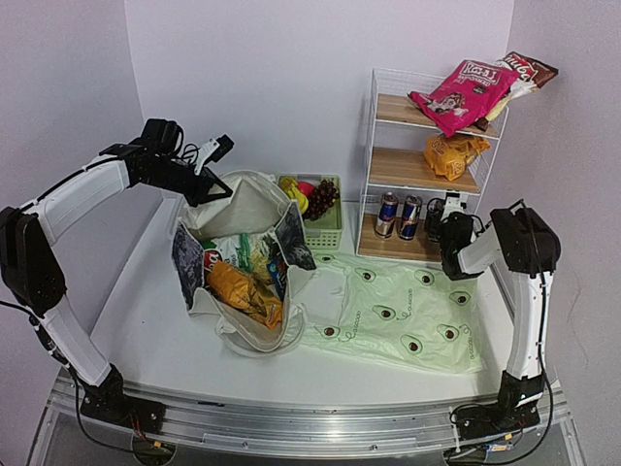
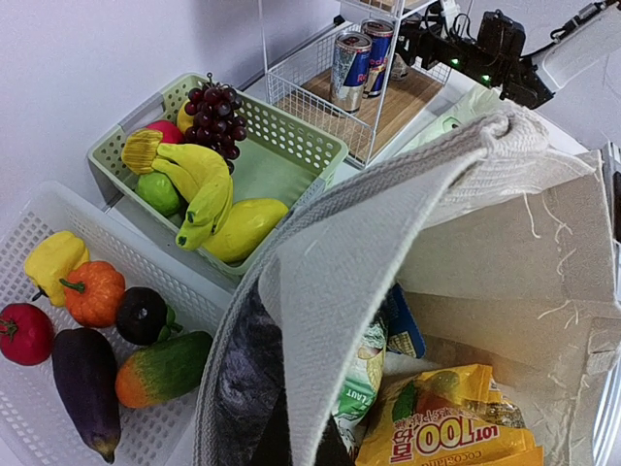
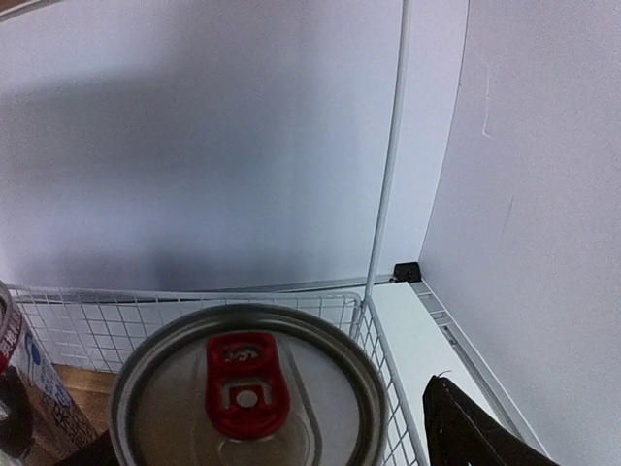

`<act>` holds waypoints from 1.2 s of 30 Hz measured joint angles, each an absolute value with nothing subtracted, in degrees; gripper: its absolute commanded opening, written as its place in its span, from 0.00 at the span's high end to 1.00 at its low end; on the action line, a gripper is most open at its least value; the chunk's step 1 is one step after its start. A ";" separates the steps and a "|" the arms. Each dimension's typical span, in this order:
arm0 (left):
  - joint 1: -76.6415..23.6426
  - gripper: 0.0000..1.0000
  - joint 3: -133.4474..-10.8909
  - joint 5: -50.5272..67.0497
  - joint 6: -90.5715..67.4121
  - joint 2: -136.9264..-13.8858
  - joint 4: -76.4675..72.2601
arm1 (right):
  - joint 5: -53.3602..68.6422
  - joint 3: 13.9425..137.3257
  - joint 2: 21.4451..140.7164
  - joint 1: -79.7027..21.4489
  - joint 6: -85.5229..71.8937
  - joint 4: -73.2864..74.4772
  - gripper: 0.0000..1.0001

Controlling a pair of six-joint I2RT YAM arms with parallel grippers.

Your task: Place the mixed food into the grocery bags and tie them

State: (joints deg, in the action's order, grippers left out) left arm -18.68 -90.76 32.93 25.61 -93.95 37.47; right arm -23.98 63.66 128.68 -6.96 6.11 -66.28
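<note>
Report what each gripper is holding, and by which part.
Left gripper: shut on the canvas tote, at its raised top edge. Right gripper: open around a drink can, no grip visible.

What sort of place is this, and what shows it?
Probably a robot lab staged as a grocery corner: arms bolted to a white table, a wire shelf of snacks and cans.

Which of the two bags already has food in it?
The cream tote: it stands open with snack packets inside. The green avocado bag lies flat beside it, nothing visibly in it.
</note>
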 measured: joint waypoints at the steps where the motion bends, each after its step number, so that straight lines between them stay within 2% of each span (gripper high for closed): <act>1: -18.68 1.00 -90.76 32.93 25.64 -93.95 37.46 | -23.47 63.84 128.76 -6.89 6.29 -66.26 0.40; 4: -18.69 1.00 -90.78 32.91 25.70 -94.04 37.45 | -22.49 64.78 129.22 -6.80 6.10 -66.31 0.52; 9: -18.68 1.00 -90.78 32.93 25.90 -94.11 37.43 | -21.16 64.91 129.34 -6.79 5.76 -66.40 0.61; 22: -18.68 1.00 -90.78 32.95 27.00 -94.11 37.43 | -19.51 56.19 125.11 -8.74 6.24 -70.33 0.66; 36: -18.68 1.00 -90.78 32.97 27.04 -94.11 37.41 | -21.13 46.05 116.59 -14.28 8.55 -68.28 0.82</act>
State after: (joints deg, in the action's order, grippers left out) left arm -18.68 -90.78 32.97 27.04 -94.11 37.41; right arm -21.13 46.05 116.59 -14.28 8.55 -68.28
